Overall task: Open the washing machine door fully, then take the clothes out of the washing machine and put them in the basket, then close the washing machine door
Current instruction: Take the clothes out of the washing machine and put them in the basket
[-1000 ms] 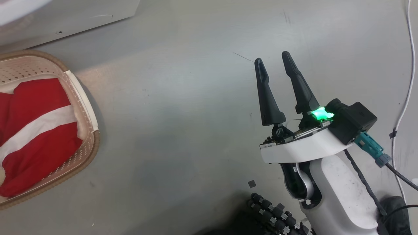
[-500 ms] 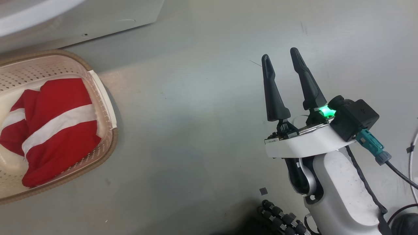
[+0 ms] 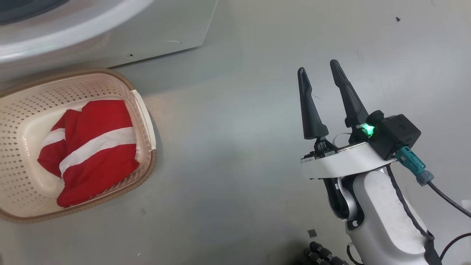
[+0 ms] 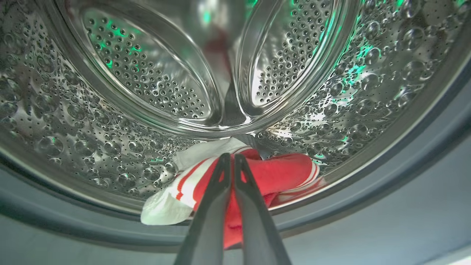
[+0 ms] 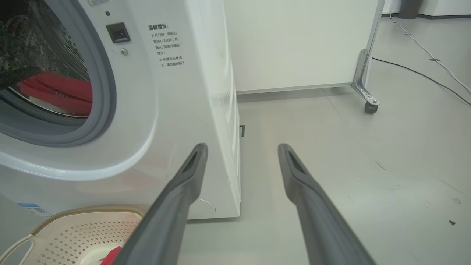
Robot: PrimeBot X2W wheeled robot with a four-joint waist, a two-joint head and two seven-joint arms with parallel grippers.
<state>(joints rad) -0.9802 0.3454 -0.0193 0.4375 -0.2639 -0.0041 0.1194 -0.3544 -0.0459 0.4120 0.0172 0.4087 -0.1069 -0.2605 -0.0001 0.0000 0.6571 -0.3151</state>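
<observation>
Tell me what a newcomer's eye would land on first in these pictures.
The red garment with white stripes lying in the cream basket at the head view's left jumps out first. Next comes the shiny steel drum in the left wrist view, where the left claw is shut on another red striped cloth. The right claw stands open over the grey floor, a green light glowing at its base.
</observation>
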